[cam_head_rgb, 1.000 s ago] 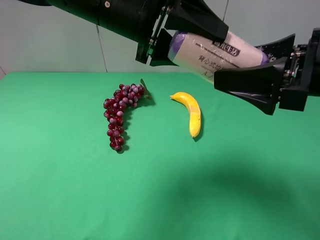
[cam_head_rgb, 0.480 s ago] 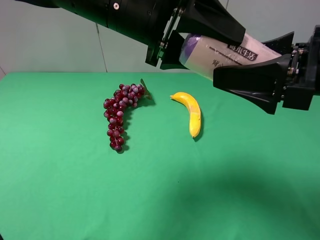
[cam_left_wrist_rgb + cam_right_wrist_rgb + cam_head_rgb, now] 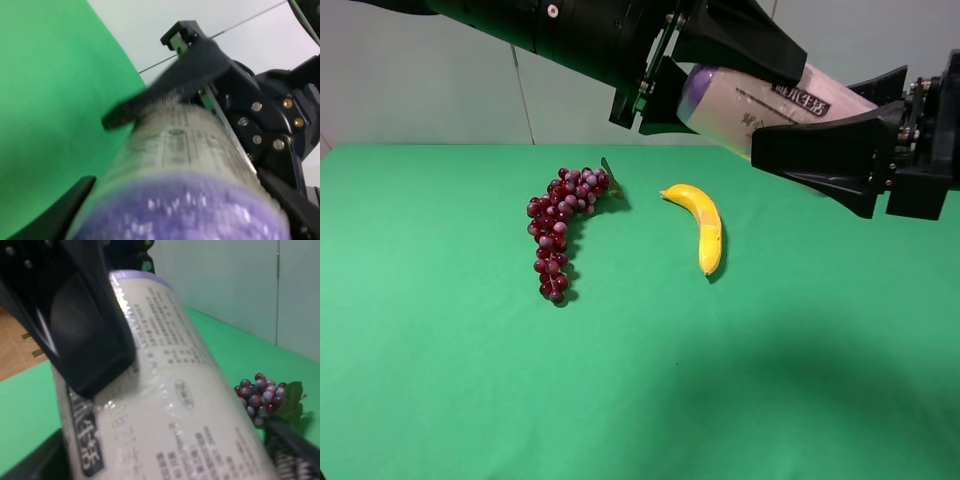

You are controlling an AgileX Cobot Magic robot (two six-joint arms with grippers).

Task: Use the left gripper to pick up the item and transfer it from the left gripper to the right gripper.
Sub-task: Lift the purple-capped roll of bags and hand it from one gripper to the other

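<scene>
R end effector (image 3: 806,120) closed on item (image 3: 735,100).

Item (image 3: 725,100): whitish roll, purple ends, hangs aloft tilted toward 4 o'clock, clamped by left pincer (image 3: 772,92) and right pincer (image 3: 810,122).

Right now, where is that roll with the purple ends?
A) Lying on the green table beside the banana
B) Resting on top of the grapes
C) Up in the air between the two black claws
C: the roll hangs above the green table, clamped in the left gripper, with the right gripper straddling its other end. The banana and grapes lie by themselves below.
</scene>
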